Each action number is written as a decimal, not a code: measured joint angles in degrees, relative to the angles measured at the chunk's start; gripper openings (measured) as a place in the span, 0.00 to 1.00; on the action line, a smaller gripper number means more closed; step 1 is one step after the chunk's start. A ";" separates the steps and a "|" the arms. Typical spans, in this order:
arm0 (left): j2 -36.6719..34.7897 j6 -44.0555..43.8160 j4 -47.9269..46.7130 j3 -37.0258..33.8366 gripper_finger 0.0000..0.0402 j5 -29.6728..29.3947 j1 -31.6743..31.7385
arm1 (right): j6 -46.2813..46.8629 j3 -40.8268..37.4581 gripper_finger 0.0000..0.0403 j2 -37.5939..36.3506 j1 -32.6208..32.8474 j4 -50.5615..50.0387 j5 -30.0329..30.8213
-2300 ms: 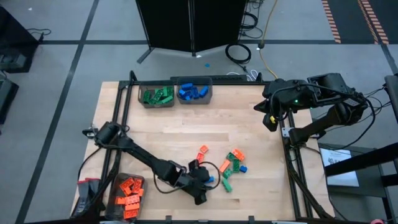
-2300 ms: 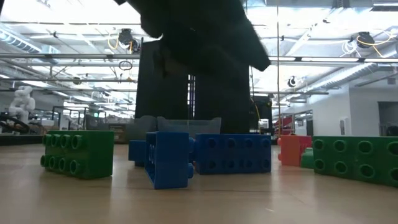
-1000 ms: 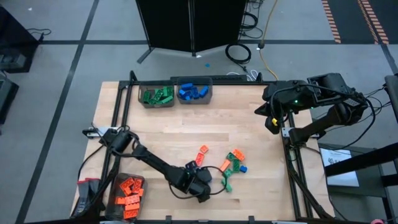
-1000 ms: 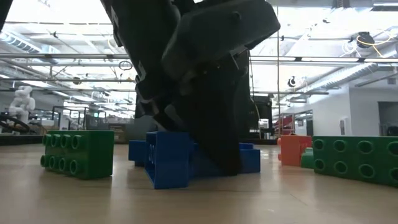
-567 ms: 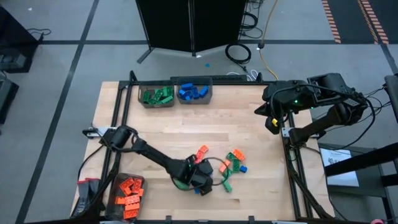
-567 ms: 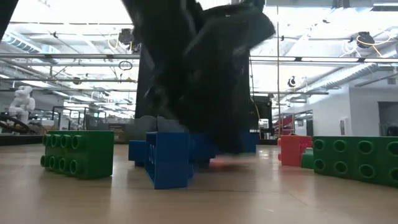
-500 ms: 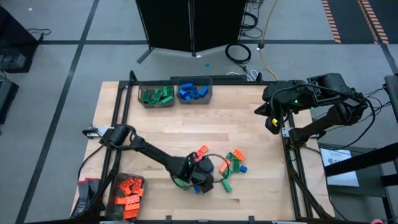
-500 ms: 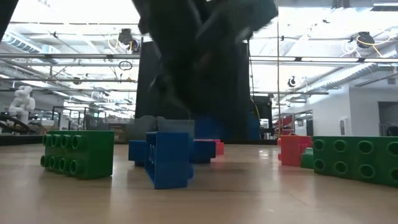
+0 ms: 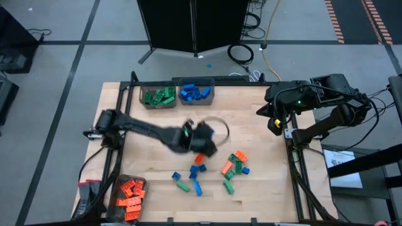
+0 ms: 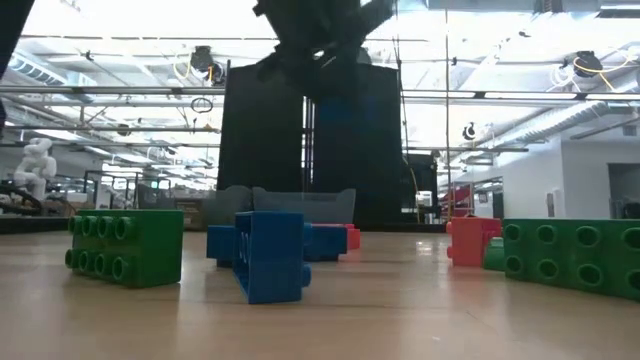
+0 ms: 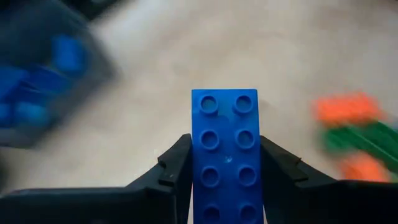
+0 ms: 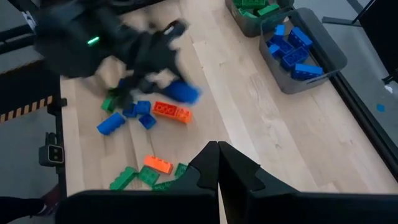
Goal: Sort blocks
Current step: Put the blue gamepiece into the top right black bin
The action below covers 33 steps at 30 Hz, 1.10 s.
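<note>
Left tool (image 11: 226, 163) is clamped on a long blue block (image 11: 225, 149), studs up, raised above the tabletop (image 9: 251, 138). Just below and beside it lie loose blocks (image 9: 233, 164) in orange, green and blue. Beyond it sit the blue bin (image 9: 196, 92) and green bin (image 9: 158, 97). Right tool (image 12: 217, 163) waits closed, well apart at the edge.

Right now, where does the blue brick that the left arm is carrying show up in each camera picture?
High view: hidden under the left gripper, mid-table.
Low view: faintly visible, dark blue just below the gripper overhead.
Left wrist view: blue brick centred, clamped between the fingers.
Right wrist view: a blue blur beside the left arm.
Shared landmark: the bin of blue bricks.
</note>
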 joint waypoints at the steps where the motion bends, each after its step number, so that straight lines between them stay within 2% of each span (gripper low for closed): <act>1: -0.81 0.65 -0.82 0.00 0.31 -0.93 1.75 | 0.02 0.00 0.00 0.00 0.00 0.33 -0.02; 11: -3.53 12.73 -0.53 0.02 0.31 -1.07 21.21 | 0.69 0.00 0.00 0.00 0.00 1.33 -0.02; 19: -1.69 23.28 2.78 0.00 0.31 9.29 34.39 | 2.18 0.00 0.00 0.00 -0.02 1.47 0.02; 21: -0.89 25.66 4.55 0.04 0.32 13.61 36.93 | 2.18 0.00 0.00 0.00 -0.02 1.86 0.23; 28: 3.95 31.88 7.17 0.00 0.32 26.47 41.22 | 2.20 0.00 0.00 0.00 -0.03 2.69 3.20; 33: 6.80 32.47 7.00 0.00 0.34 27.42 41.65 | 2.20 0.00 0.00 0.00 -0.04 2.78 3.22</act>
